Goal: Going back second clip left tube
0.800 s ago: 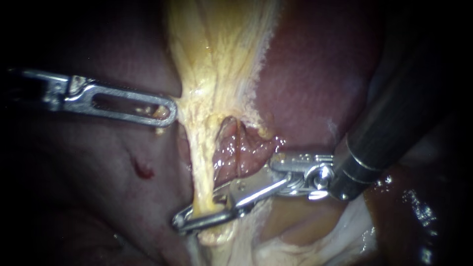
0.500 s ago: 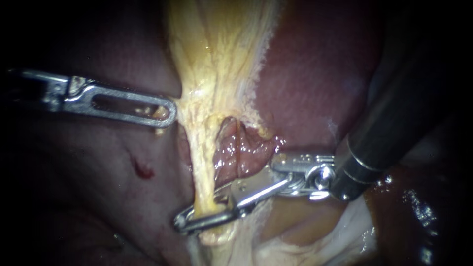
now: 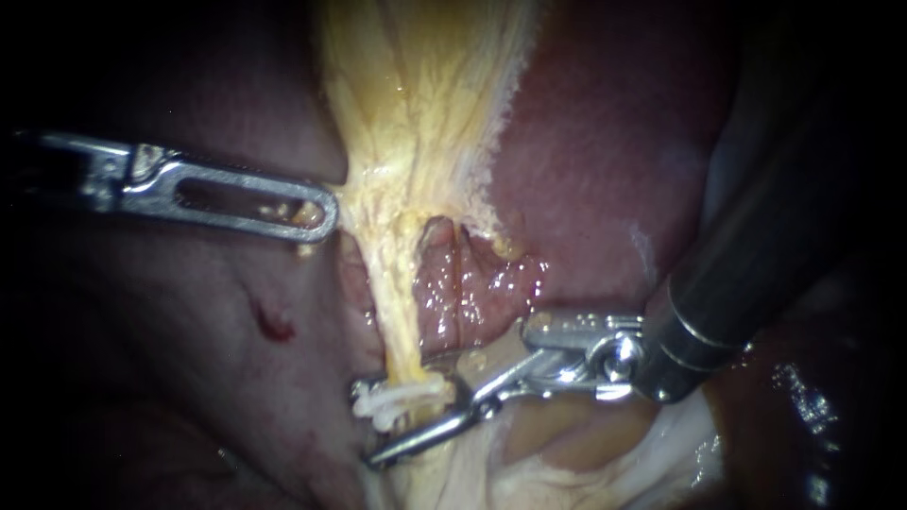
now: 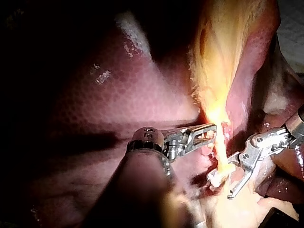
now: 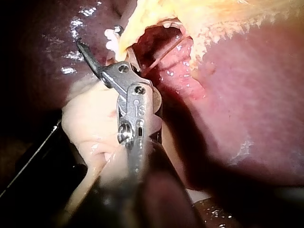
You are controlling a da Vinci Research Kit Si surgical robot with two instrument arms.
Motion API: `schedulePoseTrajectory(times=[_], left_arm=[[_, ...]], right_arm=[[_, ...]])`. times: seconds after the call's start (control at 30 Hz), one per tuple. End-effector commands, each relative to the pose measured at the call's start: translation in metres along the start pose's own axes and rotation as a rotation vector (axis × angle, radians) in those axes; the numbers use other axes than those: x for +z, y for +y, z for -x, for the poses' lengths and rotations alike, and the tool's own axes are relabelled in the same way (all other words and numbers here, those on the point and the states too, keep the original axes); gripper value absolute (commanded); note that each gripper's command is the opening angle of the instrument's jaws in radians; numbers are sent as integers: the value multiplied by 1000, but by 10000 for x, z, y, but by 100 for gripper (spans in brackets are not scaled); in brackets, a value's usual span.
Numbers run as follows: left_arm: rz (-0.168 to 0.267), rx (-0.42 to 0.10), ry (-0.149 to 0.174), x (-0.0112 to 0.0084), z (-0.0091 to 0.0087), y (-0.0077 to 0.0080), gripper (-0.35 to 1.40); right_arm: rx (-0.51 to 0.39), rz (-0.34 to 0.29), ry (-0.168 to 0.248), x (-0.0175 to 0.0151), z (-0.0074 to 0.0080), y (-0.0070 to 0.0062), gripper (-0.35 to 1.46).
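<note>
In the last half-second the hand of my right instrument (image 3: 402, 420) has let go. Its two slim silver jaws, then closed round the thin pale-yellow left tube (image 3: 397, 321), now stand parted, with a small white clip (image 3: 402, 395) pinched across the tube's lower end between them. The clip looks placed, so backing out cleanly is what remains. The slotted silver hand of my left instrument (image 3: 283, 208) grips the edge of the yellow fibrous tissue band (image 3: 416, 113) above.
</note>
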Motion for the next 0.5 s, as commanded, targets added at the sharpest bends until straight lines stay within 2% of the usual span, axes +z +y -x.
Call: schedulePoseTrajectory(times=[0.03, 0.23, 0.5], left_arm=[[-1, 0, 0, 0, 0, 0, -35], [-1, 0, 0, 0, 0, 0, -35], [-1, 0, 0, -1, 0, 0, -35]], right_arm=[[-18, 17, 2, -2, 0, 2, 50], [-88, 89, 3, -16, -3, 11, 50], [-151, 140, -4, -46, -3, 1, 50]])
